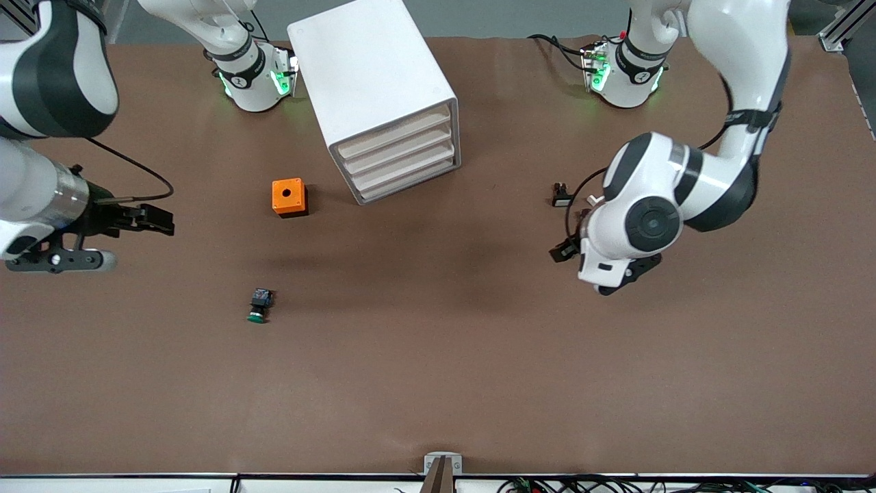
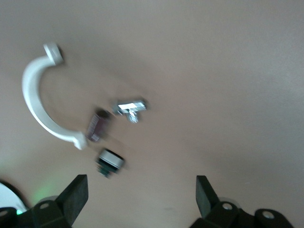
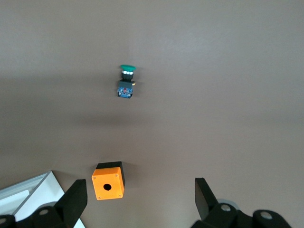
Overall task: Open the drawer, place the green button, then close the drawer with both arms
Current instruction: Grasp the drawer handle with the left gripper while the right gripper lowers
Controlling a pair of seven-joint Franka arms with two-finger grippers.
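The white cabinet (image 1: pixel 373 82) stands between the two arm bases, and its stacked drawers (image 1: pixel 400 159) are all shut. The button (image 1: pixel 259 306), a black body with a green cap, lies on its side on the table, nearer to the front camera than the orange box; it also shows as the button (image 3: pixel 126 81) in the right wrist view. My right gripper (image 3: pixel 141 199) hangs open and empty at the right arm's end of the table, beside the orange box. My left gripper (image 2: pixel 141 197) is open and empty over small parts at the left arm's end.
An orange box with a hole (image 1: pixel 289 197) sits beside the cabinet. Under the left hand lie a white curved clip (image 2: pixel 37 102), a small metal piece (image 2: pixel 130 107), a dark part (image 2: pixel 97 126) and a white-capped black button (image 2: pixel 110 161).
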